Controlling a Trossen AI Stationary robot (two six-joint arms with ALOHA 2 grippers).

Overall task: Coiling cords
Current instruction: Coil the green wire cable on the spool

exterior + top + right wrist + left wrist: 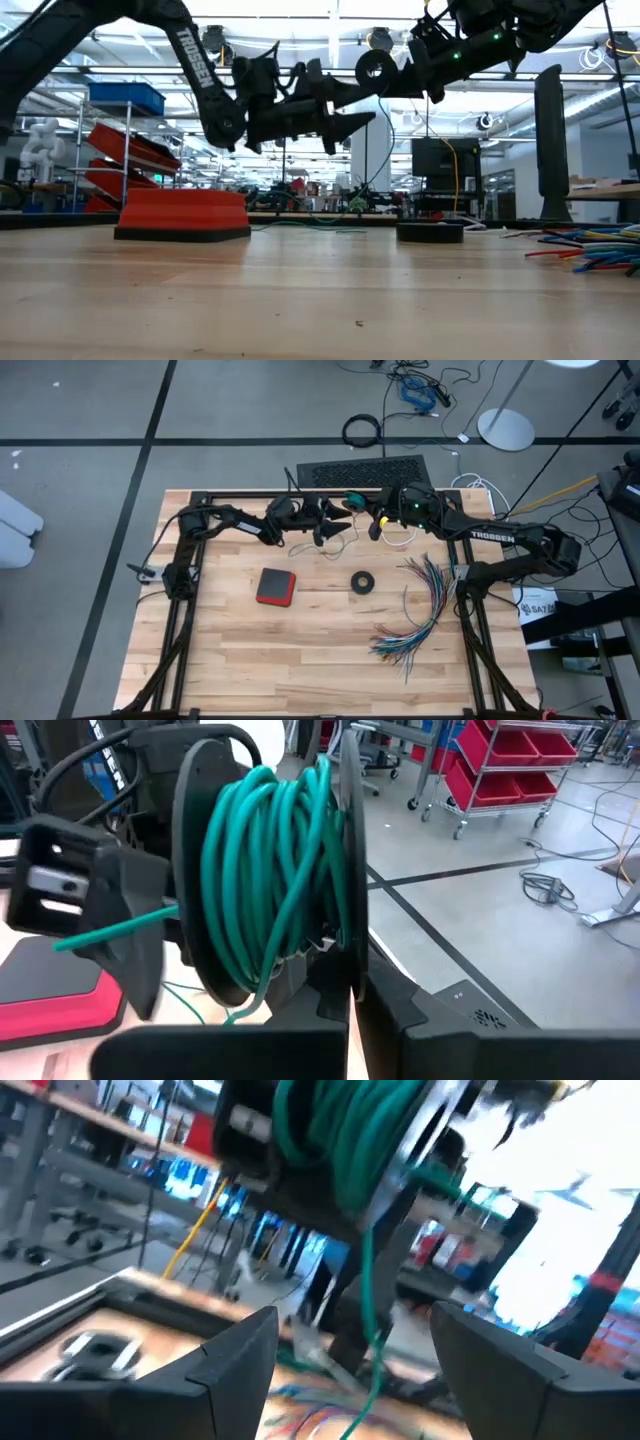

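The teal-green cord (270,870) is mostly wound on a black spool (340,850), high in the middle of the right wrist picture. The right gripper (378,523) is pinched tight on the spool. The left gripper (325,532), top middle of the high view, has its fingers spread wide with the loose cord end hanging between them. Winding looks like the step in hand. Next, the left gripper likely must catch that loose end.

You have both arms raised above the far edge of the table, reaching toward each other. Your left gripper (330,532) has its fingers spread wide apart. Your right gripper (372,520) has its fingers fully closed.
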